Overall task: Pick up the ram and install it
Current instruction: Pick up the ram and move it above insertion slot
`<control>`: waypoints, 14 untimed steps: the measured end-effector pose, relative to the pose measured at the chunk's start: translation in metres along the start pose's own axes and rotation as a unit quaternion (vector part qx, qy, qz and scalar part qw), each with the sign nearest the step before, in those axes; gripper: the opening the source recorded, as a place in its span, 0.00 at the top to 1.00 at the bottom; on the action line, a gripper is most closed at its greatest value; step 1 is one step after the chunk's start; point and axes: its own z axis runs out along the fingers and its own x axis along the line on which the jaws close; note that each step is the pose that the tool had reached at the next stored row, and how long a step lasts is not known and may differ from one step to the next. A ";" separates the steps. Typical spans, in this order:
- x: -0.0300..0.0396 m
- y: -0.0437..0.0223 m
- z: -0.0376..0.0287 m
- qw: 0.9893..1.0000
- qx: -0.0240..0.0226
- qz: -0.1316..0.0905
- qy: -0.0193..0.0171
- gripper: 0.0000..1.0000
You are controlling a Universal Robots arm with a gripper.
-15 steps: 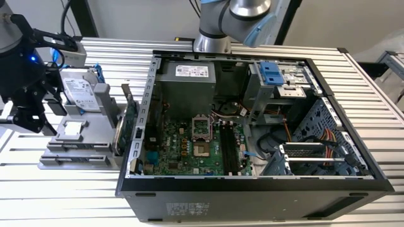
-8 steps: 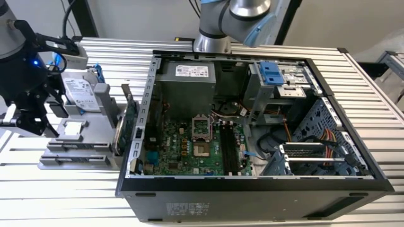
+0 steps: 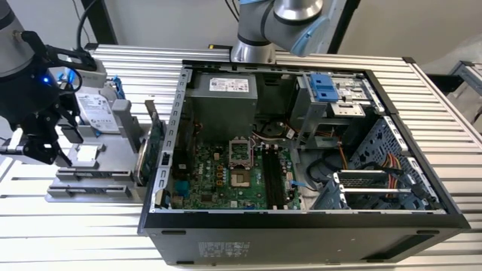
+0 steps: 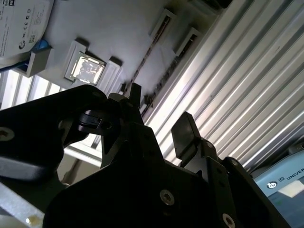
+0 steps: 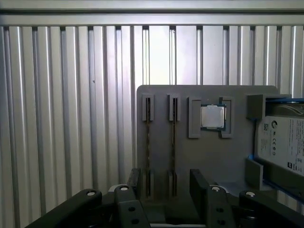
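Exterior view: tool hung over gray holder at far left of frame, beside PC case on ribbed tabletop. Tool's fingers were spread apart w/ nothing gripped. First wrist view: ram stood on edge in a holder slot, twin stick just beside it; CPU & hard drive sat nearby on same holder.

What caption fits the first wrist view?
Open gripper poised above two ram sticks standing in the gray holder.
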 end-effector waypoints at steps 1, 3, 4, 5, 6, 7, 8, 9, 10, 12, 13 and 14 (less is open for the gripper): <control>0.0000 0.0000 0.0009 1.000 0.000 0.000 0.000 0.00; 0.0000 0.0000 0.0028 1.000 0.000 0.000 0.000 0.00; 0.0001 0.0000 0.0036 1.000 0.000 0.000 0.000 0.00; 0.0001 0.0000 0.0044 1.000 0.000 0.000 0.000 0.00; 0.0001 -0.0001 0.0053 1.000 0.000 0.000 0.000 0.00; 0.0001 -0.0001 0.0062 1.000 0.000 0.000 0.000 0.00; 0.0001 -0.0001 0.0071 1.000 0.000 0.000 0.000 0.00; 0.0001 -0.0001 0.0079 1.000 0.000 0.000 0.000 0.00; 0.0002 -0.0001 0.0087 1.000 0.000 0.000 0.000 0.00; 0.0002 -0.0001 0.0103 1.000 0.000 0.000 0.000 0.00; 0.0002 -0.0001 0.0111 1.000 0.000 0.000 0.000 0.00; 0.0002 -0.0001 0.0120 1.000 0.000 0.000 0.000 0.00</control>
